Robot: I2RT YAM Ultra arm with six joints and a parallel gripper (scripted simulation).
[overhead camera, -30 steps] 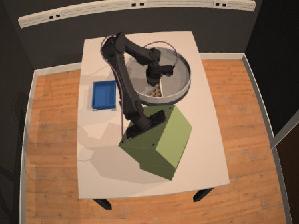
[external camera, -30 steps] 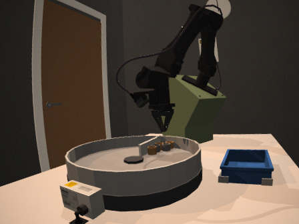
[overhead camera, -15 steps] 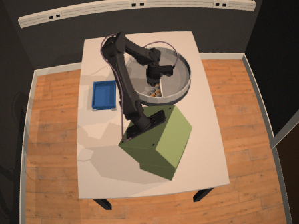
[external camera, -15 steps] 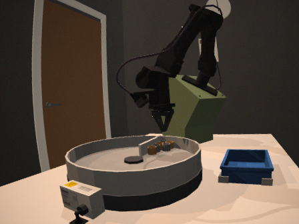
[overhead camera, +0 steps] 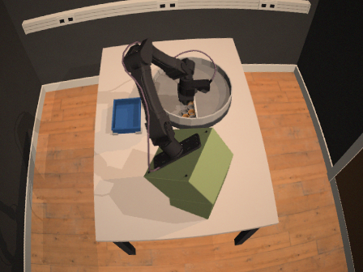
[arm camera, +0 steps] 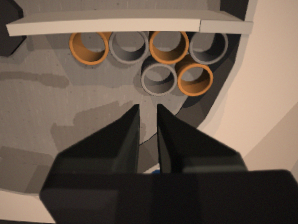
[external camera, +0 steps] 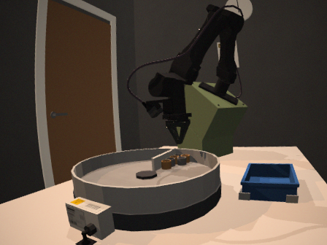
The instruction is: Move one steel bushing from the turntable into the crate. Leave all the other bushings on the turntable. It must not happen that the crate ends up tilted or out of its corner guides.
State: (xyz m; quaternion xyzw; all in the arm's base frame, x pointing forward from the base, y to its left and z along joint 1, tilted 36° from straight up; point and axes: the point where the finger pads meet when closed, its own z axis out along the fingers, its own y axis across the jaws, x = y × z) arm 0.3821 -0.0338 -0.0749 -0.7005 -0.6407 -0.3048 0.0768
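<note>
Several bushings lie in a cluster on the grey turntable (overhead camera: 197, 91), against a pale divider wall (arm camera: 125, 26) near the rim. In the wrist view three are steel grey, such as the nearest one (arm camera: 159, 80), and three are orange, such as one (arm camera: 195, 79) beside it. The cluster also shows in the exterior view (external camera: 176, 160). My gripper (arm camera: 148, 112) hangs above the turntable, pointing down just short of the nearest grey bushing. Its fingers stand nearly together with a narrow empty gap. In the exterior view my gripper (external camera: 177, 140) is well above the bushings. The blue crate (overhead camera: 126, 116) stands empty on the table beside the turntable.
My arm is mounted on a green pedestal (overhead camera: 190, 172) next to the turntable. The turntable has a raised rim and a dark hub disc (external camera: 146, 174) at its centre. A small white box with a camera (external camera: 89, 215) sits at the table's edge.
</note>
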